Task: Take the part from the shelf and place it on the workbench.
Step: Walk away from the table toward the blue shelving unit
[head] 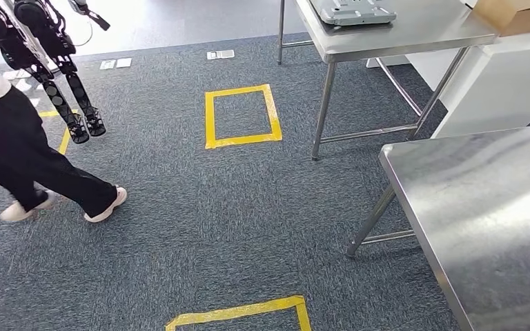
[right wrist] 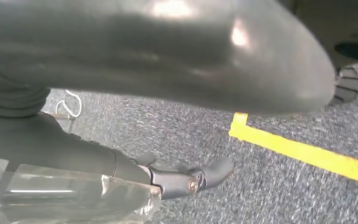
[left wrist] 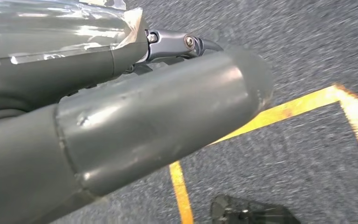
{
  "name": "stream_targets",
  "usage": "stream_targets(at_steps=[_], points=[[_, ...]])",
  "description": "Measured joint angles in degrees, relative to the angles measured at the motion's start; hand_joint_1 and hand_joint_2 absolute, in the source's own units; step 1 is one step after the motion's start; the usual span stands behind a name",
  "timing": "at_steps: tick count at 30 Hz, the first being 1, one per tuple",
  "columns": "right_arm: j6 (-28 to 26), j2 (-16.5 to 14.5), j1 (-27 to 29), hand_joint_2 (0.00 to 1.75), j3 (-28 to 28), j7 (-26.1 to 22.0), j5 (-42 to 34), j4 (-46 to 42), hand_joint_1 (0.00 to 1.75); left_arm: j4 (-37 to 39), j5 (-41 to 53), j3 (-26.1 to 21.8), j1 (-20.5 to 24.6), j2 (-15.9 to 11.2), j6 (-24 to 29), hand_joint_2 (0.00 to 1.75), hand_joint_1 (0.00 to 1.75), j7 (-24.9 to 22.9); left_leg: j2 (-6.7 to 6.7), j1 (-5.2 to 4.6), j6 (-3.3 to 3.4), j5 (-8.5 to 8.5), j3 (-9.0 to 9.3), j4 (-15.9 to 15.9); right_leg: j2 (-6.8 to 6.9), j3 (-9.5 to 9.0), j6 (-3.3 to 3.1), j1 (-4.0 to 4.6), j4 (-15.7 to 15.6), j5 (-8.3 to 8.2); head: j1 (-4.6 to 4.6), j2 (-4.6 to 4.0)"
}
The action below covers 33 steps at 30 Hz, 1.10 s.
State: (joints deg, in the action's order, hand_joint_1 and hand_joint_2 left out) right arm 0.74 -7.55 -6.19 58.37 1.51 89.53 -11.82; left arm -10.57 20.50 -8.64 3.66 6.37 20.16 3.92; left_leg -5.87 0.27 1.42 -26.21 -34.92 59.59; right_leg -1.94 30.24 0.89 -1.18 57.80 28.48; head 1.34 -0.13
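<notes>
**Status.** The left hand (left wrist: 158,112) hangs over the carpet floor (head: 200,221). Its thick thumb hides most of its fingers (left wrist: 177,44), so I cannot tell whether they are spread or closed. The fingers (right wrist: 200,177) of the right hand (right wrist: 168,56) stand apart from the thumb, with bare carpet showing between them, and they hold nothing.

**Task item.** The location of the part cannot be confirmed. A grey moulded tray-like item (head: 353,9) lies on the far counter (head: 414,31) at the top of the frame. It cannot be told whether this is the part. The near counter (head: 483,207) is at lower right.

**Hazards (assessment).**
- A person (head: 14,145) is mid-stride at the left edge, near a second robot's legs (head: 76,103) at upper left. A turn or step that way risks contact.
- The near counter's corner and leg jut toward the centre. A hanging arm may strike them if the robot passes close.
- Both wrist views are blurred, so hand checks made from them are unreliable.
- The yellow tape square (head: 242,116) at centre and a second tape outline (head: 241,312) at the bottom edge probably mark standing positions. Stopping off a mark may put the target out of reach.

**Markings.** No brand or text can be read. The small floor plates (head: 115,63) at the top and the cardboard box (head: 511,12) at upper right are too small to make out.
</notes>
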Motion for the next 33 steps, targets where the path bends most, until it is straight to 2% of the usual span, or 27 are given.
stream_targets(at_steps=[1,2,3,4,5,6,7,9,10,11,12,14,15,16,18,19,20,21,22,23,24,25,26,27,29,31,33], points=[[-0.01,-0.11,-0.01,0.0,-0.13,0.04,0.01,0.01,0.0,0.01,-0.03,-0.02,-0.05,-0.05,0.04,0.0,0.0,-0.13,1.51,0.04,-0.22,-1.24,-0.91,1.97,0.65,-0.08,-0.42,-0.02,-0.11,-0.07,0.12,0.0],[-0.04,-0.21,0.01,0.0,-0.28,0.21,0.01,0.02,0.0,0.01,-0.08,-0.08,-0.03,-0.09,0.06,0.0,0.0,-0.21,3.27,0.06,-0.42,-3.04,-2.39,5.11,1.4,-0.13,-0.78,0.09,-0.18,-0.05,0.23,0.0],[-0.08,-0.26,0.06,0.0,-0.49,0.51,0.02,0.03,0.0,0.01,-0.2,-0.19,0.03,-0.07,0.05,0.0,0.0,-0.16,4.41,0.1,-0.62,-4.96,-4.32,8.99,2.22,-0.13,-1.06,0.25,-0.17,0.05,0.35,0.0],[-0.09,-0.28,0.1,0.0,-0.75,0.88,0.02,0.04,0.0,0.01,-0.36,-0.34,0.06,-0.07,0.01,0.0,0.0,-0.07,4.89,0.23,-0.78,-6.38,-6.13,12.55,3.08,-0.13,-1.24,0.38,-0.17,0.13,0.36,0.0],[-0.09,-0.32,0.09,0.0,-1.05,1.26,0.02,0.04,0.0,0.01,-0.51,-0.51,0.0,-0.08,-0.04,0.0,0.0,0.01,5.12,0.35,-0.88,-6.95,-7.32,14.83,3.91,-0.12,-1.35,0.47,-0.16,0.22,0.34,0.0],[-0.09,-0.34,0.03,0.0,-1.36,1.52,0.02,0.04,0.0,0.01,-0.66,-0.67,-0.11,-0.09,-0.1,0.0,0.0,0.0,5.31,0.45,-0.95,-6.43,-7.44,15.02,4.67,-0.15,-1.43,0.51,-0.16,0.29,0.36,0.0],[-0.09,-0.4,-0.05,0.0,-1.63,1.65,0.02,0.04,0.0,0.01,-0.77,-0.8,-0.22,-0.13,-0.13,0.0,0.0,-0.16,5.67,0.5,-0.95,-4.93,-6.27,12.76,5.35,-0.23,-1.44,0.51,-0.16,0.39,0.36,0.0],[-0.09,-0.56,-0.21,0.0,-2.2,1.7,0.02,0.04,0.0,0.01,-0.93,-1.05,-0.26,-0.18,-0.11,0.0,0.0,-0.64,8.0,0.38,-0.76,-1.59,-2.05,4.98,6.54,-0.5,-1.25,0.66,-0.14,0.69,0.39,0.0],[-0.09,-0.63,-0.26,0.0,-2.48,1.7,0.02,0.04,0.0,0.01,-0.99,-1.18,-0.16,-0.2,-0.09,0.0,0.0,-0.83,9.06,0.24,-0.56,-0.65,-0.37,1.85,7.07,-0.56,-0.97,0.85,-0.15,0.91,0.34,0.0],[-0.09,-0.65,-0.31,0.0,-2.72,1.7,0.02,0.04,0.0,0.01,-1.03,-1.3,-0.05,-0.19,-0.07,0.0,0.0,-0.92,9.77,0.04,-0.32,-0.36,0.52,0.14,7.56,-0.71,-0.67,1.03,-0.17,1.11,0.28,0.0],[-0.08,-0.66,-0.37,0.0,-2.9,1.7,0.02,0.04,0.0,0.01,-1.04,-1.39,0.03,-0.2,-0.04,0.0,0.0,-0.97,9.72,-0.21,-0.05,-0.48,0.7,-0.35,8.08,-0.87,-0.36,1.19,-0.25,1.25,0.21,0.0],[-0.06,-0.75,-0.62,0.0,-3.16,1.71,0.02,0.04,0.0,0.01,-1.04,-1.49,0.0,-0.21,-0.01,0.0,0.0,-1.04,8.35,-0.31,0.67,-0.24,0.89,-0.86,8.96,-1.35,0.27,1.25,-0.35,1.53,0.13,0.0],[-0.03,-0.8,-0.73,0.0,-3.3,1.71,0.02,0.04,0.0,0.01,-1.07,-1.53,-0.03,-0.2,0.01,0.0,0.0,-1.07,7.73,-0.26,1.07,0.01,1.16,-1.26,8.41,-1.33,0.49,1.21,0.19,1.95,0.1,-0.01],[0.03,-0.85,-0.79,0.0,-3.44,1.71,0.02,0.05,0.0,0.01,-1.13,-1.58,-0.04,-0.21,0.06,0.0,0.0,-1.13,7.1,-0.12,1.46,0.27,1.42,-1.64,7.18,-0.73,0.55,1.13,1.8,2.85,0.07,-0.01],[0.22,-0.81,-0.73,0.0,-3.74,1.7,0.02,0.07,0.0,0.01,-1.25,-1.75,0.07,-0.2,0.19,0.0,0.0,-1.2,5.73,-0.07,1.99,0.52,1.6,-1.96,3.89,2.41,0.24,0.81,8.39,5.85,-0.1,-0.01],[0.31,-0.79,-0.67,0.0,-3.86,1.71,0.01,0.08,0.0,0.01,-1.28,-1.85,0.11,-0.19,0.25,0.0,0.0,-1.21,4.89,-0.1,2.12,0.53,1.54,-1.95,2.95,4.47,0.14,0.7,12.23,7.29,-0.15,0.0],[0.39,-0.74,-0.61,0.0,-3.98,1.74,0.01,0.08,0.0,0.01,-1.28,-1.92,0.12,-0.12,0.28,0.0,0.0,-1.19,4.03,-0.14,2.17,0.51,1.52,-1.93,2.51,6.03,0.27,0.64,14.91,8.04,-0.2,0.0],[0.49,-0.68,-0.59,0.0,-4.08,1.79,0.0,0.09,0.0,0.01,-1.28,-1.96,0.06,-0.04,0.3,0.0,0.0,-1.17,3.17,-0.17,2.17,0.51,1.53,-1.9,2.3,6.69,0.63,0.61,15.63,7.85,-0.2,0.0],[0.61,-0.61,-0.61,0.0,-4.16,1.85,0.0,0.09,0.0,0.01,-1.26,-1.98,-0.01,0.04,0.3,0.0,0.0,-1.15,2.33,-0.16,2.14,0.5,1.59,-1.87,2.11,6.16,1.17,0.58,13.91,6.61,-0.21,0.0],[0.74,-0.49,-0.66,0.0,-4.24,1.93,0.0,0.09,0.0,0.01,-1.2,-2.0,-0.07,0.15,0.3,0.0,0.0,-1.14,1.53,-0.15,2.08,0.48,1.66,-1.83,1.67,4.7,1.73,0.49,10.34,4.76,-0.21,0.0],[0.88,-0.37,-0.69,0.0,-4.28,2.01,-0.01,0.09,0.0,0.01,-1.1,-2.02,-0.11,0.24,0.3,0.0,0.0,-1.13,0.76,-0.17,1.94,0.46,1.7,-1.76,0.65,2.99,2.09,0.33,6.24,2.89,-0.23,0.0],[0.98,-0.28,-0.7,0.0,-4.31,2.09,-0.02,0.09,0.0,0.01,-0.98,-2.04,-0.1,0.32,0.31,0.0,0.0,-1.11,0.07,-0.26,1.71,0.38,1.7,-1.65,-0.2,1.59,2.11,0.26,2.73,1.38,-0.26,0.0],[1.04,-0.21,-0.74,0.0,-4.33,2.15,-0.02,0.09,0.0,0.01,-0.87,-2.07,-0.11,0.36,0.31,0.0,0.0,-1.11,-0.46,-0.35,1.45,0.33,1.64,-1.59,-0.86,0.7,1.85,0.24,0.64,0.53,-0.27,0.0],[1.08,-0.17,-0.78,0.0,-4.33,2.22,-0.03,0.09,0.0,0.01,-0.8,-2.1,-0.17,0.38,0.32,0.0,0.0,-1.1,-0.89,-0.42,1.17,0.32,1.53,-1.55,-1.16,0.37,1.41,0.34,-0.15,0.21,-0.27,0.0],[1.09,-0.2,-0.9,0.0,-4.36,2.32,-0.04,0.1,0.0,0.01,-0.73,-2.16,-0.44,0.36,0.32,0.0,0.0,-1.1,-1.43,-0.27,0.66,0.3,1.28,-1.52,-0.24,0.0,0.52,0.35,-0.35,-0.09,-0.25,0.0],[1.09,-0.27,-0.87,0.0,-4.38,2.4,-0.06,0.1,0.0,0.01,-0.6,-2.19,-0.62,0.33,0.32,0.0,0.0,-1.1,0.5,-0.17,0.12,-0.99,0.39,0.35,0.84,-0.24,-0.38,0.14,-0.59,-0.27,-0.11,0.0],[1.09,-0.32,-0.64,0.0,-4.39,2.43,-0.07,0.1,0.0,0.01,-0.35,-2.2,-0.54,0.35,0.31,0.0,0.0,-1.1,3.7,-0.1,-0.4,-4.35,-2.5,6.39,2.23,-0.37,-1.15,0.26,-0.7,-0.16,0.14,0.0]])
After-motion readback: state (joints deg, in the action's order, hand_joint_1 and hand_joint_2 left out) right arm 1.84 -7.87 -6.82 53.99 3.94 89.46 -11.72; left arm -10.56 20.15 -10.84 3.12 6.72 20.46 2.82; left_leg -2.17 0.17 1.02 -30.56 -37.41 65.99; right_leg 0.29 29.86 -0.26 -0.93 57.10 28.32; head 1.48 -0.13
